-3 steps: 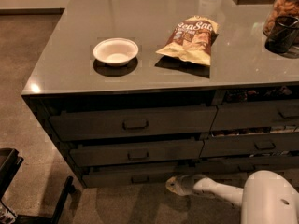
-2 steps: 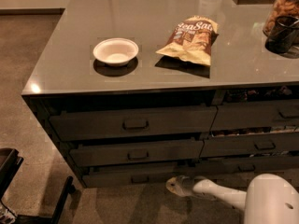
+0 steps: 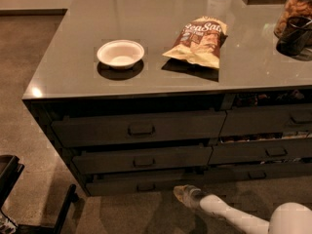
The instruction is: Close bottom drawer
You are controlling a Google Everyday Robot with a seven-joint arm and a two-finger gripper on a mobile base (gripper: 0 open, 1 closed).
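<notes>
End effector point(image 3: 185, 195) low, just before bottom drawer point(image 3: 117, 185)

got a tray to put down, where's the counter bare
Bare: the counter behind the bowl, out to its left edge, and the stretch between the chip bag and the jar. Crowded at the right end, jar beside cup. The gripper sits low by the bottom drawer.

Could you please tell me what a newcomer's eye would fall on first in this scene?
The brightest things are the white bowl and the chip bag, lying apart on the grey countertop, with the bowl nearer the left of the picture. Down by the floor, the pale arm reaches in from the lower right, and its gripper sits just in front of the right end of the bottom drawer.
</notes>
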